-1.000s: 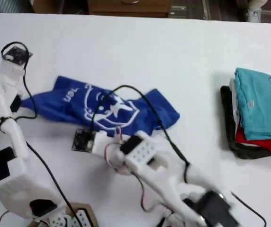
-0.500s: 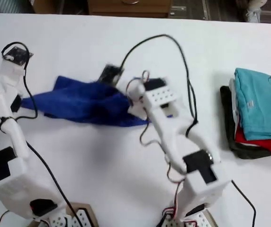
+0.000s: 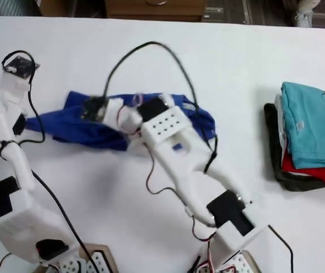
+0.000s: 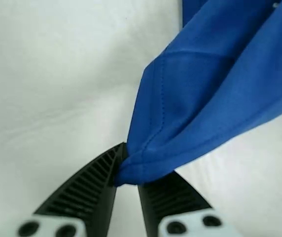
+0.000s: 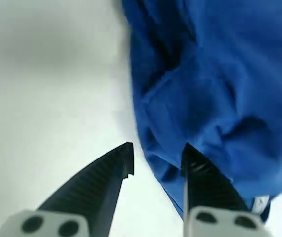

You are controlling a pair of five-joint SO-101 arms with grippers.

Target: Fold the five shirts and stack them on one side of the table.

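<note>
1. Since the earlier frames the right arm has swung from the near edge of the blue shirt (image 3: 77, 128) across it and then back toward the left. The garment, which lay with its white print up, is now doubled lengthwise with the print hidden.
2. Blue shirt: a long, rumpled band lying left of centre on the white surface (image 3: 236, 57), with the right arm stretched over its middle.
3. Left fingers (image 4: 91, 187): closed on a hemmed corner of the blue shirt, with the cloth pinched between the tips.
4. Right fingers (image 5: 94, 182): partly open and holding nothing. One finger lies against the shirt's edge, and bare surface shows in the gap.
5. Stack (image 3: 310, 122): folded shirts at the right edge of the surface, well apart from the blue one. Teal is on top, red beneath it and a dark layer lowest.
6. Handling (judgement): the cloth is light and limp, so it will likely sag, bunch and slide over the smooth surface. The firmest holds are probably the hems and corners. Keeping two corners taut should hold the fold straight, whereas a pinch in the middle would only gather a lump.
</note>
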